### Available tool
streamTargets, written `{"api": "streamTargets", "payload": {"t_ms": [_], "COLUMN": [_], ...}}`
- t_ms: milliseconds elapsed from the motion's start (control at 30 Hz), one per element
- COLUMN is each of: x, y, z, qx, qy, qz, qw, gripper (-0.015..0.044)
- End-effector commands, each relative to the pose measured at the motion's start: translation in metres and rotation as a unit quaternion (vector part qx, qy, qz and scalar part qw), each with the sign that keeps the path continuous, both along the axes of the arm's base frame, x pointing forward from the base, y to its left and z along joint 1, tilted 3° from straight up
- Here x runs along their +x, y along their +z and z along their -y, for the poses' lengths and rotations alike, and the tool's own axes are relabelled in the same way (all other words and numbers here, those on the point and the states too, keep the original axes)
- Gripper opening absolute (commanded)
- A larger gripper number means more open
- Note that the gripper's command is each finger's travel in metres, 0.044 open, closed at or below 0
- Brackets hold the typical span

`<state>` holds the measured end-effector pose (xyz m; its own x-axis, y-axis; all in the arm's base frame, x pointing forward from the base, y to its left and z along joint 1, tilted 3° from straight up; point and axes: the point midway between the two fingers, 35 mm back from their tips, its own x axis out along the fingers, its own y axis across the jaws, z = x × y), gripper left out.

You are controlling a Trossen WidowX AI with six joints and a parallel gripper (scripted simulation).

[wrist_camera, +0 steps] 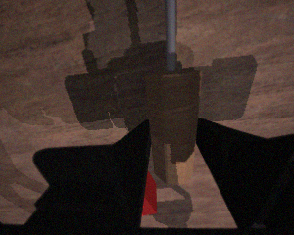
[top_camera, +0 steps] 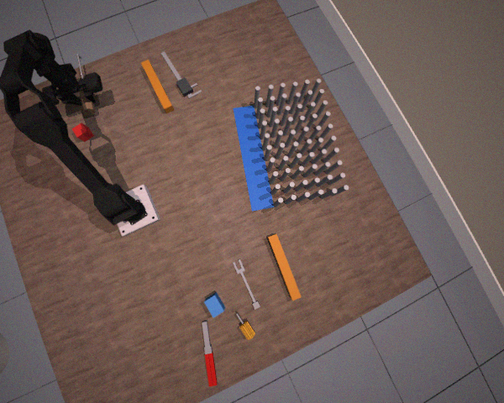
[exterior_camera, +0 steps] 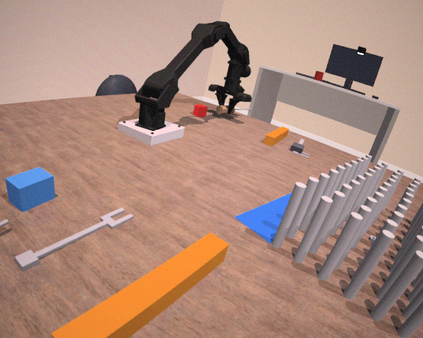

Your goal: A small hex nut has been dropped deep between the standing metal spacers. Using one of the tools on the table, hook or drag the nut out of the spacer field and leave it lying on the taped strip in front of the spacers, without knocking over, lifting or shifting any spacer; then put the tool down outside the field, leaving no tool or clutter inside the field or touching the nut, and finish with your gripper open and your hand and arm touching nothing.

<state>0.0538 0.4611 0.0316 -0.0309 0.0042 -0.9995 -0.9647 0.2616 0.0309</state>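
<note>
My gripper (top_camera: 86, 91) (exterior_camera: 226, 108) (wrist_camera: 170, 122) is shut on the wooden handle (top_camera: 88, 108) (exterior_camera: 221, 110) (wrist_camera: 172, 103) of a tool, low over the table's far left. Its thin metal rod (top_camera: 79, 62) (exterior_camera: 242, 109) (wrist_camera: 171, 29) points away from the arm's base; its tip is unclear. The hex nut (exterior_camera: 372, 238) lies on the table among the standing spacers (top_camera: 295, 143) (exterior_camera: 340, 246). The blue taped strip (top_camera: 244, 143) (exterior_camera: 255, 218) runs along the field's front. A grey forked tool (top_camera: 247, 284) (exterior_camera: 73, 238) and a dark-headed two-pronged tool (top_camera: 184, 86) (exterior_camera: 297, 147) lie outside the field.
A red cube (top_camera: 82, 132) (exterior_camera: 199, 110) (wrist_camera: 150, 198) is close to my gripper. Two orange bars (top_camera: 156, 86) (top_camera: 284, 266) lie on either side of the field. A blue block (top_camera: 214, 305) (exterior_camera: 30, 189), a yellow-handled tool (top_camera: 246, 330) and a red-handled tool (top_camera: 210, 368) lie near the forked tool.
</note>
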Motion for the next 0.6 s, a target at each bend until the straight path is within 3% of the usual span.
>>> {"api": "streamTargets", "payload": {"t_ms": [0,467,567], "x": [0.0,-0.001,-0.001], "y": [-0.006,-0.023,-0.019], "z": [0.0,0.001,0.0], "qx": [0.001,0.0,0.002], "qy": [0.0,-0.001,0.001], "qz": [0.001,0.0,0.0], "qw": [1.0,1.0,1.0], "gripper": [0.0,0.0,0.0079]}}
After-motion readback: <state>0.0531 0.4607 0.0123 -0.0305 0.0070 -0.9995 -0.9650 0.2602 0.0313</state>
